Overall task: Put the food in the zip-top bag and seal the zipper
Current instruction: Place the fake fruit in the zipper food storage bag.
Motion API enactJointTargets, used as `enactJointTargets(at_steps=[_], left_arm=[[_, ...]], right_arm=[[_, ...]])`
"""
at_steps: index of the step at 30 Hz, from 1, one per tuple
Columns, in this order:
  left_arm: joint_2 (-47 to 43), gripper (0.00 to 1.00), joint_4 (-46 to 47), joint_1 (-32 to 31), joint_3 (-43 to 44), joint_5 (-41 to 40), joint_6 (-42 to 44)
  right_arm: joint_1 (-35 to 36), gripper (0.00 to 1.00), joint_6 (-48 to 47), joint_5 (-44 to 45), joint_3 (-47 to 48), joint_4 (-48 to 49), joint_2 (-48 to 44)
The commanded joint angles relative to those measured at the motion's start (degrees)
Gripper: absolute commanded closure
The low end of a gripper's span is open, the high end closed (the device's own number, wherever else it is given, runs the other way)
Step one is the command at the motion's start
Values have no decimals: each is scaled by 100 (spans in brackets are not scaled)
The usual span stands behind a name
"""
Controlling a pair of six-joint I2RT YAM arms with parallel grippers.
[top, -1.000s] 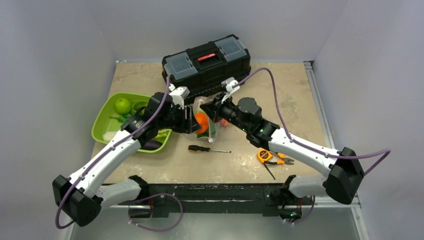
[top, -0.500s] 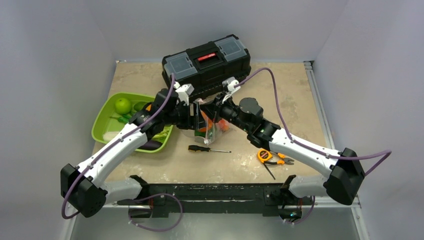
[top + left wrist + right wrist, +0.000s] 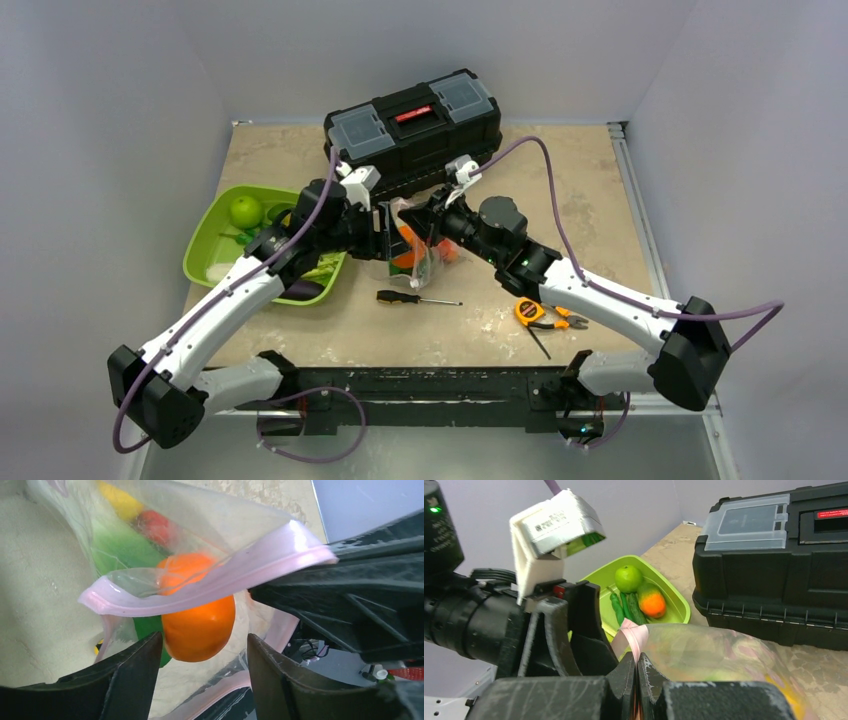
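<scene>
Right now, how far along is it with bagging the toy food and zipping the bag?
Partly done. An orange piece and a few others already sit inside the zip-top bag. The right gripper pinches the zipper, holding the mouth open. The left gripper is open at that mouth. Left to do: the green apple and other pieces in the green tray, then sealing the zipper.

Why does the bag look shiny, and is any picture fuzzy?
Left wrist view: white glare streaks the zip-top bag, and the orange fruit is sharp. Right wrist view: the bag looks hazy, the black toolbox crisp. Top view: even light, only faint shadows.
</scene>
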Motion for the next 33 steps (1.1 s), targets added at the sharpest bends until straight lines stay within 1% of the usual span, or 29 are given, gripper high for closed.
enactJointTargets(at_steps=[1, 2, 3, 4, 8, 13, 20, 22, 24, 26, 27, 30, 32, 33], left_arm=[[-186, 45, 293, -38, -41, 31, -8], [-134, 51, 304, -34, -23, 43, -43], [-73, 54, 322, -35, 2, 76, -64], [7, 55, 376, -38, 16, 141, -88], [344, 54, 647, -35, 96, 296, -166], [703, 54, 798, -62, 129, 328, -236], [1228, 55, 849, -127, 46, 34, -261], [1351, 54, 794, -128, 58, -37, -281], [1420, 49, 794, -133, 39, -20, -276], [1447, 49, 829, -144, 0, 20, -278], [1478, 49, 833, -148, -19, 34, -287], [1582, 57, 745, -157, 8, 79, -268], [1551, 57, 581, -157, 31, -33, -211], [1463, 53, 523, -156, 36, -84, -164]], right_arm=[[-12, 100, -43, 15, 51, 433, -259], [-12, 100, -42, 15, 70, 431, -251], [-12, 100, -27, 18, 93, 421, -244], [-12, 100, 1, -33, 111, 418, -230], [-8, 100, 96, -196, 136, 444, -193], [-12, 100, 98, -105, 96, 427, -245], [-8, 100, 116, -109, 115, 461, -148], [-12, 100, 115, -108, 125, 462, -128], [-12, 100, 100, -80, 129, 462, -118], [-12, 100, 90, -43, 126, 453, -113], [-12, 100, 80, -34, 119, 453, -107], [-11, 100, 81, -20, 117, 462, -76], [-9, 100, 78, -7, 126, 455, -56], [-12, 100, 61, -3, 134, 447, -59]])
